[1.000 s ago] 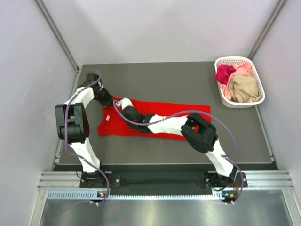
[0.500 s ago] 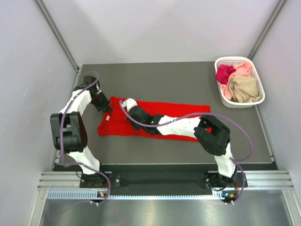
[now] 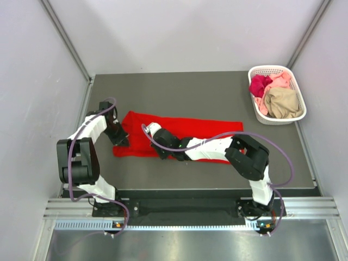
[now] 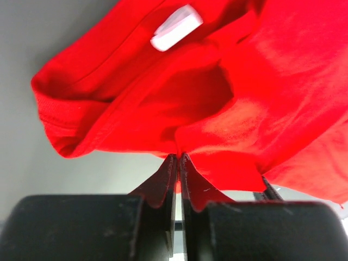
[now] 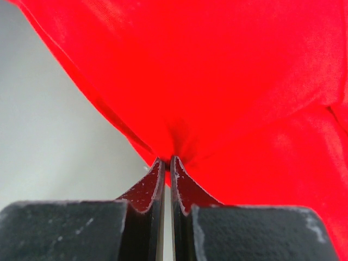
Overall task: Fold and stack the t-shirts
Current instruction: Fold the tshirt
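A bright red t-shirt (image 3: 209,128) lies stretched across the middle of the dark table. Its left end is bunched and partly lifted. My left gripper (image 3: 123,142) is at that left end, shut and empty, just over the red cloth (image 4: 217,109). The white neck label (image 4: 174,27) shows above it. My right gripper (image 3: 153,131) reaches over the shirt from the right and is shut on a fold of the same red t-shirt (image 5: 217,81). More t-shirts, magenta (image 3: 260,85), pale pink (image 3: 280,80) and tan (image 3: 283,102), lie heaped in the basket.
A white lattice basket (image 3: 253,72) stands at the table's far right corner. My right forearm (image 3: 209,147) lies low across the red shirt's near edge. Grey walls close in the table on the left, the back and the right.
Both grippers have moved toward the near edge, and the right one also rightward. The shirt's left end lies about where it did before.
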Robot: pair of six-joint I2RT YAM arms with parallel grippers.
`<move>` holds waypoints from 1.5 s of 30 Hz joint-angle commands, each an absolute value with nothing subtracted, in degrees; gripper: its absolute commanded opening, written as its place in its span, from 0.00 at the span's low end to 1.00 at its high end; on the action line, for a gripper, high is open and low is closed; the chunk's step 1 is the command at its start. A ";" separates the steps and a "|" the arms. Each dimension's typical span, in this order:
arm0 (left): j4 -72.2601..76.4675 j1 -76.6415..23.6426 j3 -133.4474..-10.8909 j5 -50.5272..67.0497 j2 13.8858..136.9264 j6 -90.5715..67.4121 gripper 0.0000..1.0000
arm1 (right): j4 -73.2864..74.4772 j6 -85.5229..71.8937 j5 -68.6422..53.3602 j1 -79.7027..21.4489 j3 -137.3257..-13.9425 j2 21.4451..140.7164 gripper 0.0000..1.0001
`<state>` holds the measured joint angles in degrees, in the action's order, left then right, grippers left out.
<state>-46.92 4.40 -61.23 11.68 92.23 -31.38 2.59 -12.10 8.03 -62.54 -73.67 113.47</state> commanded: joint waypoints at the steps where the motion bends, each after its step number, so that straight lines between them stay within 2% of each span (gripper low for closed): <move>1: -47.37 4.22 -59.86 9.49 90.09 -31.81 0.10 | 0.35 -12.04 7.56 -63.81 -72.42 109.16 0.00; 3: -47.46 4.22 -59.50 9.41 90.53 -31.99 0.15 | 0.53 -11.95 7.56 -63.90 -71.72 108.90 0.03; 4: -47.55 4.22 -59.68 9.06 90.53 -31.99 0.19 | 0.44 -12.13 7.47 -63.90 -71.54 108.81 0.10; 6: -47.99 4.22 -61.51 7.30 90.44 -31.99 0.25 | 0.35 -12.48 7.21 -63.90 -71.37 108.63 0.14; 7: -48.34 4.22 -62.74 6.77 90.53 -31.73 0.31 | 0.44 -12.92 6.86 -63.90 -71.63 108.37 0.21; 9: -50.00 4.39 -67.92 4.58 91.84 -31.47 0.38 | 0.79 -13.71 6.07 -63.90 -71.98 106.97 0.30; 14: -50.03 4.48 -78.39 3.59 95.36 -32.08 0.41 | 3.60 -16.08 5.80 -63.28 -72.42 103.02 0.35; 19: -39.66 4.40 -80.59 13.33 99.74 -29.54 0.41 | 5.54 -18.28 7.47 -61.00 -72.69 102.04 0.36; 28: -36.47 4.57 -90.60 17.40 116.52 -25.49 0.39 | 6.68 -23.99 11.77 -49.93 -73.92 103.97 0.33; 32: -34.19 4.48 -93.25 18.37 119.09 -25.57 0.40 | 4.23 -23.47 12.83 -44.57 -71.90 104.59 0.33; 39: -35.33 4.48 -95.45 9.16 122.86 -27.77 0.40 | 7.20 -25.66 16.96 -32.98 -71.28 107.84 0.29; 45: -37.70 5.18 -96.41 4.75 126.30 -30.14 0.39 | 10.19 -29.18 21.52 -27.34 -69.35 109.60 0.27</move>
